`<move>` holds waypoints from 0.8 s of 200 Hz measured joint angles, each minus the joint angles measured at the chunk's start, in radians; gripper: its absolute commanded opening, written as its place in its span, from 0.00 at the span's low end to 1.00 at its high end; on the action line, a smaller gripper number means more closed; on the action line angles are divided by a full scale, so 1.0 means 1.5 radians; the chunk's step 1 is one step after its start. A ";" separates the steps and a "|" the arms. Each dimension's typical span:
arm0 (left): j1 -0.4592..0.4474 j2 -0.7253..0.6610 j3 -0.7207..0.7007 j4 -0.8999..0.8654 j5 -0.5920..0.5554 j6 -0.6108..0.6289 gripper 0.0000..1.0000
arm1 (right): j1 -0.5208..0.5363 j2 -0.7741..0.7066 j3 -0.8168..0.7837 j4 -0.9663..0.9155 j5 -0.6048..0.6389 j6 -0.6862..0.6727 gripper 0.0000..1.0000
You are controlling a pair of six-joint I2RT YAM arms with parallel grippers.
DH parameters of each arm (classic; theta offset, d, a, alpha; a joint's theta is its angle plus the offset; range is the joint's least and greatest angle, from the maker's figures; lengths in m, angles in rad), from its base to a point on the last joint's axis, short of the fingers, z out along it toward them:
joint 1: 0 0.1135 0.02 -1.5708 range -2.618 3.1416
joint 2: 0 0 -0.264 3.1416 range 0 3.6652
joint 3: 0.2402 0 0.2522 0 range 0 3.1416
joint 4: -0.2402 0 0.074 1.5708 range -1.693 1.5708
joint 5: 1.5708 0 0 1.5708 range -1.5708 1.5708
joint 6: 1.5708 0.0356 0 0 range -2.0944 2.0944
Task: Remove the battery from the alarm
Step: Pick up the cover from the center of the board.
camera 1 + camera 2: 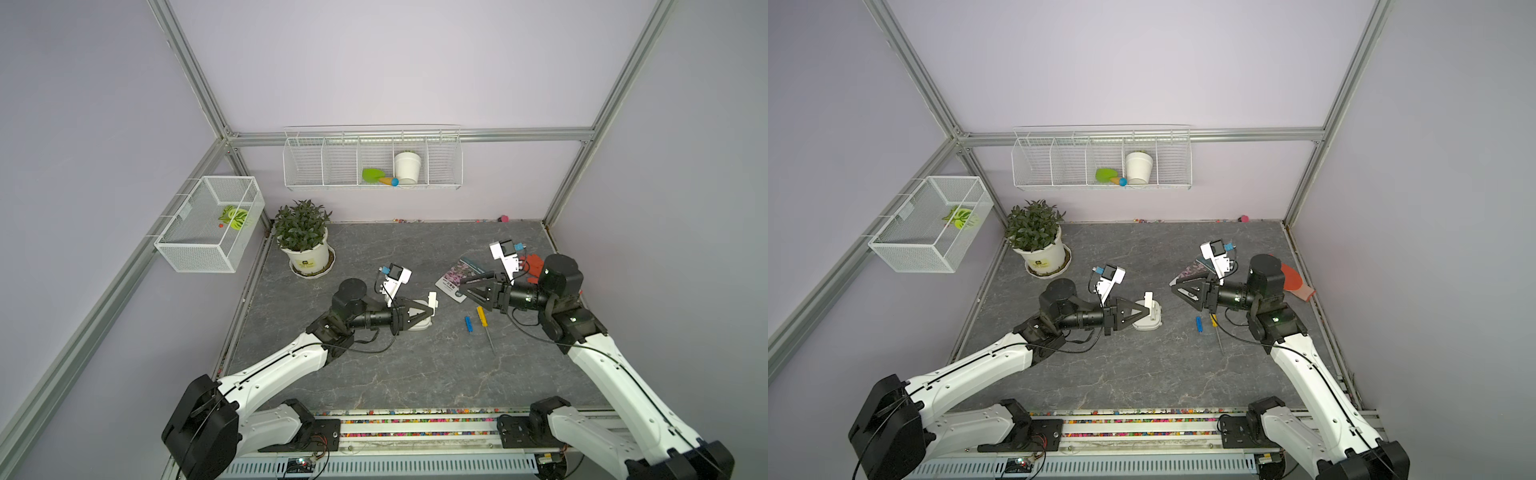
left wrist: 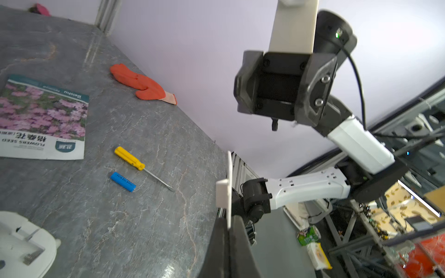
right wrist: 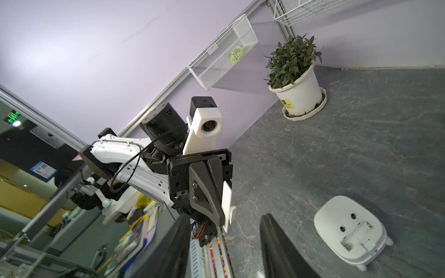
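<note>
Two arms reach over the grey table [image 1: 374, 374]; the left gripper [image 1: 430, 308] is clenched on a thin white battery cover [image 2: 225, 190], held upright high above the table; the alarm lies face down near frame centre in both top views, open back compartment facing up. The right gripper [image 1: 461, 286] hovers right of centre by the seed packet [image 1: 451, 276], jaws apart, grasping nothing. The battery [image 1: 468, 324] lies flat on the table right of centre, just beside the yellow screwdriver [image 1: 482, 315]; apart from the alarm, touched by neither gripper.
</note>
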 measured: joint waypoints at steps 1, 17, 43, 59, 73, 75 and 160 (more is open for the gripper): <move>0.000 0.000 -0.001 0.003 -0.002 -0.003 0.00 | 0.000 0.001 -0.004 0.006 0.000 0.006 0.52; 0.000 0.000 -0.015 0.038 -0.023 -0.054 0.00 | 0.000 0.015 -0.043 0.092 -0.004 0.090 0.50; 0.001 0.008 -0.025 0.087 -0.041 -0.128 0.00 | 0.002 0.056 -0.089 0.228 -0.005 0.217 0.44; 0.001 0.019 -0.025 0.109 -0.045 -0.162 0.00 | 0.013 0.085 -0.093 0.279 -0.002 0.268 0.42; 0.001 0.027 -0.025 0.120 -0.047 -0.179 0.00 | 0.027 0.104 -0.093 0.309 0.000 0.298 0.42; 0.001 0.028 -0.025 0.121 -0.047 -0.182 0.00 | 0.030 0.106 -0.093 0.312 0.001 0.301 0.41; 0.001 0.041 -0.025 0.124 -0.057 -0.202 0.00 | 0.078 0.141 -0.072 0.279 0.005 0.307 0.33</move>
